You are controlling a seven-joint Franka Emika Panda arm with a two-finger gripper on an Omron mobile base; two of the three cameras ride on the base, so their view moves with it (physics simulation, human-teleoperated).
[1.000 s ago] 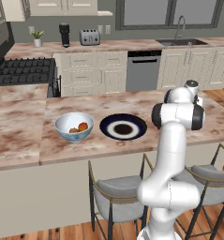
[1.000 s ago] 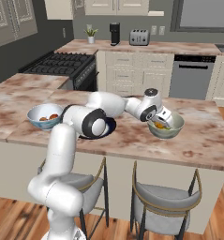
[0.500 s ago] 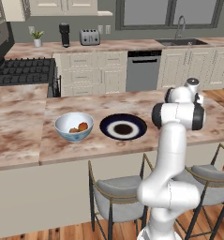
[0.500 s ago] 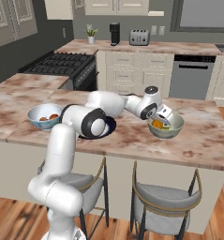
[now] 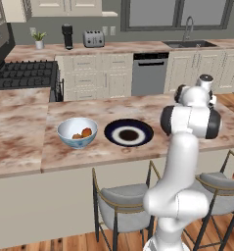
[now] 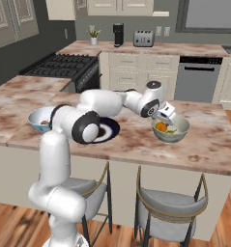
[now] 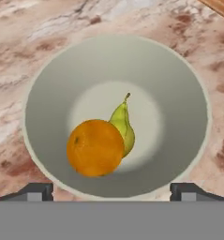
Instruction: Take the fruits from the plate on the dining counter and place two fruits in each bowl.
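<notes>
The pale greenish-cream bowl (image 7: 48,93) sits on the marbled dining counter (image 6: 209,144) and holds an orange fruit (image 7: 95,147) with a yellow-green fruit (image 7: 124,123) leaning on it. My gripper (image 7: 112,192) hangs just above this bowl (image 6: 177,135), open, its fingertips (image 7: 36,191) wide apart with nothing between them. The orange (image 6: 161,126) shows under the hand (image 6: 165,112). The white-and-blue bowl (image 5: 69,128) holds another orange fruit (image 5: 86,131) and a brownish-red one (image 5: 77,136). Beside it the dark plate (image 5: 128,133) lies bare.
Two bar stools (image 6: 172,207) stand against the counter's beige front. My own arm (image 5: 189,120) hides the greenish bowl in the left base view. Behind are the stove (image 5: 20,73), toaster (image 5: 93,38) and sink counter.
The hand has lifted slightly above the greenish bowl. Both fruits lie still in it, and the other bowl and plate are unchanged.
</notes>
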